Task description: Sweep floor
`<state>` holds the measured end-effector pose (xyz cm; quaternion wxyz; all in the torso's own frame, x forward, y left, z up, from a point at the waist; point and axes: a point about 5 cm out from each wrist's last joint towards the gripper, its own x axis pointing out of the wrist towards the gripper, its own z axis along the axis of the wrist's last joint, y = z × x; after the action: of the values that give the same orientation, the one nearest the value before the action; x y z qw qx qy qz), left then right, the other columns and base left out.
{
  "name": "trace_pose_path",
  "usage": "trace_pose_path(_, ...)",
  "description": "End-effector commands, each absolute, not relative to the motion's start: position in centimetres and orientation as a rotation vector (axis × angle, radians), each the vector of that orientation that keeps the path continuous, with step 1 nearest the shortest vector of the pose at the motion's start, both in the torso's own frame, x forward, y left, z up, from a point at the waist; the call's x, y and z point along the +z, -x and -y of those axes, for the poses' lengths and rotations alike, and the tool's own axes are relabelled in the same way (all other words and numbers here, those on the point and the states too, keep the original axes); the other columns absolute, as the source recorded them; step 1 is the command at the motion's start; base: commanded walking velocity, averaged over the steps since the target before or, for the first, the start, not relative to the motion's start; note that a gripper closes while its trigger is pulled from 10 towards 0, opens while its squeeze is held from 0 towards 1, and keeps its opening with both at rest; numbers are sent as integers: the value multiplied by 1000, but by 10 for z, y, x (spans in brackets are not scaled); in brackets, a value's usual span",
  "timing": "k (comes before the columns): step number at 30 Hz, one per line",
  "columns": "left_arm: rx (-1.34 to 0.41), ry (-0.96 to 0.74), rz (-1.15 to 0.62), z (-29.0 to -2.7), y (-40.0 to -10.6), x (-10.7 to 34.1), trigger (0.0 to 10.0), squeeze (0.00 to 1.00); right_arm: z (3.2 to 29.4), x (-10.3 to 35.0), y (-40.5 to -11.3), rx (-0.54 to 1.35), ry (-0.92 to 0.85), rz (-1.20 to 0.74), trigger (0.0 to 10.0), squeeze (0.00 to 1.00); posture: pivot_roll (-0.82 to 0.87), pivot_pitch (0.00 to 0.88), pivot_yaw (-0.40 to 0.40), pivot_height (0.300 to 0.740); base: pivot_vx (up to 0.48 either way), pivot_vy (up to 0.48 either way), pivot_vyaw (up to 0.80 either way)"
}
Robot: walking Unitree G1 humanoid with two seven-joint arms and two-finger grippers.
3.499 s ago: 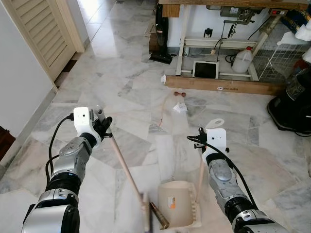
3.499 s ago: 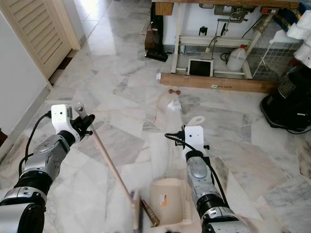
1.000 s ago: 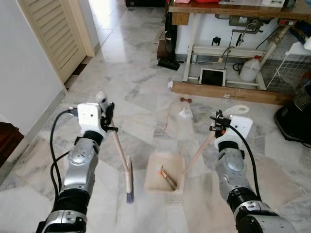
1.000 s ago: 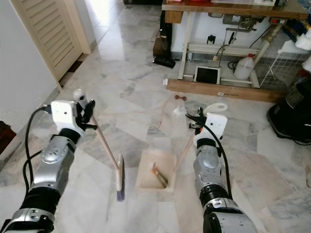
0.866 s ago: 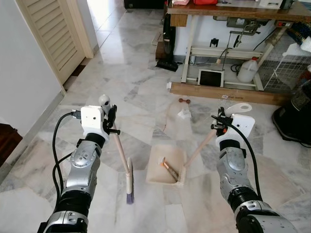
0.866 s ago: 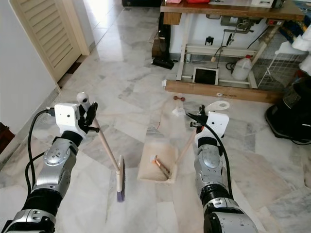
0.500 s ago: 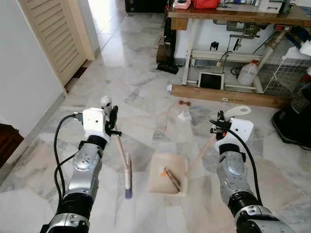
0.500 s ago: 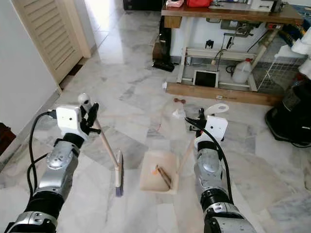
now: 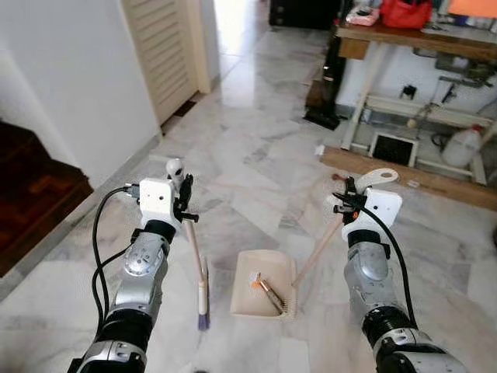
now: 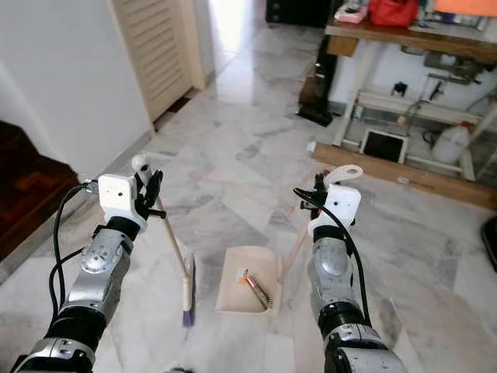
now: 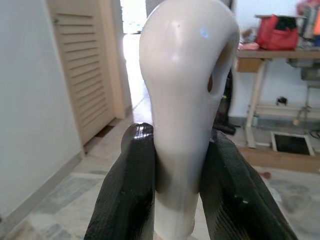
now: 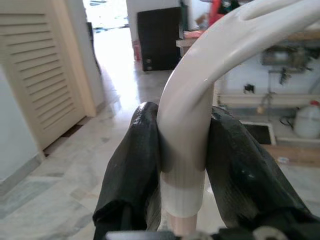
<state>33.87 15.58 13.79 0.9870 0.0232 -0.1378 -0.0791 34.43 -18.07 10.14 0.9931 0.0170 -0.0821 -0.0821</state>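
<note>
Two arms reach forward over a grey-white marble floor (image 9: 256, 155). The left gripper (image 9: 185, 206), in the left middle of the frame, is clenched on the top of a broom (image 9: 198, 272); the left wrist view shows both black fingers (image 11: 127, 200) pressed against the cream plastic handle end. The wooden stick slants down toward the lower centre, and the broom's head with its purple bristles sits at the floor in the lower middle of the frame.

The right gripper (image 9: 344, 203), in the right middle of the frame, is clamped on the looped cream grip of a dustpan (image 9: 260, 294); the right wrist view shows its fingers (image 12: 132, 170) squeezing the grip from both sides. The dustpan's long handle slopes down and to the left, and the cream pan lies flat on the floor at the lower centre, just beside the broom head. Inside the pan lie a brown stick-like piece (image 9: 272, 295) and a small orange scrap (image 9: 255, 283).

A louvred cream door (image 9: 167, 47) stands in the upper left, next to a white wall, with a dark wooden step (image 9: 35, 183) at the left edge. In the upper right stands a workbench (image 9: 404, 70) carrying a red bag (image 9: 404, 12), with a white jug (image 9: 464, 146) under it and a wooden plank (image 9: 411, 179) lying on the floor in front.
</note>
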Motion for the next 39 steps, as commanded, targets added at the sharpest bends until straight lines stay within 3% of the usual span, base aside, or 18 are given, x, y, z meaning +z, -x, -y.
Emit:
trace_pose_path(1,-165,-71,343,-154,-343,152,10000,0,179,115,-350,-153,-28,219,10000,0,41,0,3,740,0,0,800)
trace_pose_path(39,-33,-173,345,-172,-344,147,10000,0,174,111,-349,-108,-33,198,10000,0,59,0,-9,740,0,0,773)
